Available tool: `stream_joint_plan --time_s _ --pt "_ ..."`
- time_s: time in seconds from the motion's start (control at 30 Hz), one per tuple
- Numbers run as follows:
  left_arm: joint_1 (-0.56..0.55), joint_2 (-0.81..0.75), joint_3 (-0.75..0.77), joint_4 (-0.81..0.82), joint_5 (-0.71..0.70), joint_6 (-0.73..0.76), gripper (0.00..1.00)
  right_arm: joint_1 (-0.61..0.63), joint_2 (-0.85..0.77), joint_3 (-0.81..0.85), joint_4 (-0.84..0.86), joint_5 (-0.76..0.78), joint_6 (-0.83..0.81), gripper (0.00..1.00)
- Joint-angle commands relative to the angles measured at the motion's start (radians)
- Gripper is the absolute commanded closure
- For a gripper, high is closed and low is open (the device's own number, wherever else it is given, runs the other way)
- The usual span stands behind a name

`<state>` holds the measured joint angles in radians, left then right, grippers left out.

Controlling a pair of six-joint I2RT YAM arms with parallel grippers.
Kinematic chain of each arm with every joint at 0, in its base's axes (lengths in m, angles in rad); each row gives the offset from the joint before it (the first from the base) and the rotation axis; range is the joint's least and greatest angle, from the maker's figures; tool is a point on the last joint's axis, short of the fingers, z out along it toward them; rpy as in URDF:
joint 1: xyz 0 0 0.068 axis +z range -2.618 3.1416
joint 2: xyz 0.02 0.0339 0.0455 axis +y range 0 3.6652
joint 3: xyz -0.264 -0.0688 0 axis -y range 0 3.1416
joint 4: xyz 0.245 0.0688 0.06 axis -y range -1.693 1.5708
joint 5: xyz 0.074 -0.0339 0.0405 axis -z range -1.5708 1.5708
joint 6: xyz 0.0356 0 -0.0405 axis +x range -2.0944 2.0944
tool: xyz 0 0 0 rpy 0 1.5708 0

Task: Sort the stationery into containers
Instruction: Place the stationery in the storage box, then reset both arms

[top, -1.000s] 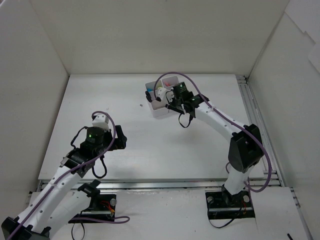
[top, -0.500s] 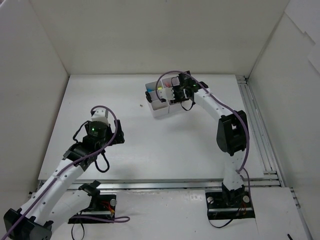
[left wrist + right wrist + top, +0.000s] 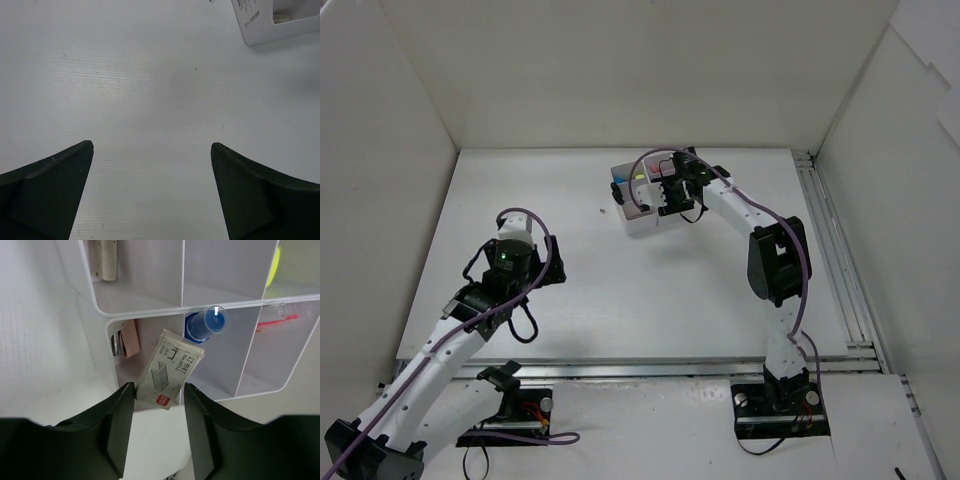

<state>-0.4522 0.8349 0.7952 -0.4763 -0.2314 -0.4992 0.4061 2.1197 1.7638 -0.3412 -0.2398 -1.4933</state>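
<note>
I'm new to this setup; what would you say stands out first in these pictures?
The right gripper holds a small box of staples tilted over a compartment of the white organiser at the table's far side, next to a blue-capped bottle. The left gripper hangs open above the table, nothing between its fingers.

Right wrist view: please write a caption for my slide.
Right gripper holds staple box at organiser compartment, beside blue-capped bottle.

White table [image 3: 620,290], walls on 3 sides. 1 white compartment organiser [image 3: 642,222] sits on it at far middle. Tiny dark speck [image 3: 601,209] lies just left of the organiser.
</note>
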Motion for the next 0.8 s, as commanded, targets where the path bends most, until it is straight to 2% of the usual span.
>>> stream_joint_plan --time_s 0.0,0.13,0.2,0.3,0.37,0.4,0.43,0.5,0.53,0.57,0.6,0.63,0.73,0.77 --pt "0.006 -0.013 0.050 0.008 -0.025 0.004 0.01 -0.004 -0.030 0.043 0.010 0.005 0.016 0.54" --pt "0.006 -0.023 0.059 0.005 -0.026 0.010 0.01 -0.006 -0.108 0.007 0.010 -0.024 0.045 0.42" --pt "0.006 -0.025 0.061 0.005 -0.031 0.010 0.00 0.000 -0.174 -0.021 0.010 -0.048 0.080 0.40" --pt "0.006 -0.036 0.064 -0.002 -0.028 0.005 0.00 -0.004 -0.265 -0.064 0.011 -0.125 0.111 0.31" --pt "0.006 -0.052 0.064 -0.007 -0.023 0.005 0.01 -0.004 -0.299 -0.075 0.011 -0.168 0.157 0.18" --pt "0.006 -0.060 0.064 -0.008 -0.017 0.004 0.01 -0.004 -0.328 -0.073 0.013 -0.176 0.180 0.17" --pt "0.006 -0.078 0.064 -0.013 -0.016 0.004 0.01 -0.003 -0.339 -0.066 0.014 -0.179 0.214 0.02" --pt "0.006 -0.095 0.067 -0.022 -0.028 -0.007 0.01 -0.004 -0.357 -0.018 0.024 -0.159 0.411 0.02" --pt "0.006 -0.100 0.070 -0.034 -0.037 -0.013 0.01 -0.003 -0.356 0.008 0.043 -0.092 0.514 0.02" --pt "0.006 -0.106 0.079 -0.044 -0.045 -0.021 0.00 -0.010 -0.351 0.061 0.062 -0.038 0.793 0.02" --pt "0.006 -0.106 0.084 -0.050 -0.055 -0.028 0.00 -0.010 -0.345 0.086 0.073 0.041 0.943 0.02" --pt "0.006 -0.109 0.085 -0.059 -0.057 -0.039 0.01 -0.021 -0.346 0.098 0.076 0.204 1.252 0.02" --pt "0.006 -0.121 0.079 -0.061 -0.048 -0.042 0.01 -0.061 -0.458 -0.068 0.085 0.367 1.601 0.02" --pt "0.006 -0.125 0.078 -0.062 -0.049 -0.045 0.00 -0.065 -0.502 -0.214 0.096 0.393 1.739 0.02"
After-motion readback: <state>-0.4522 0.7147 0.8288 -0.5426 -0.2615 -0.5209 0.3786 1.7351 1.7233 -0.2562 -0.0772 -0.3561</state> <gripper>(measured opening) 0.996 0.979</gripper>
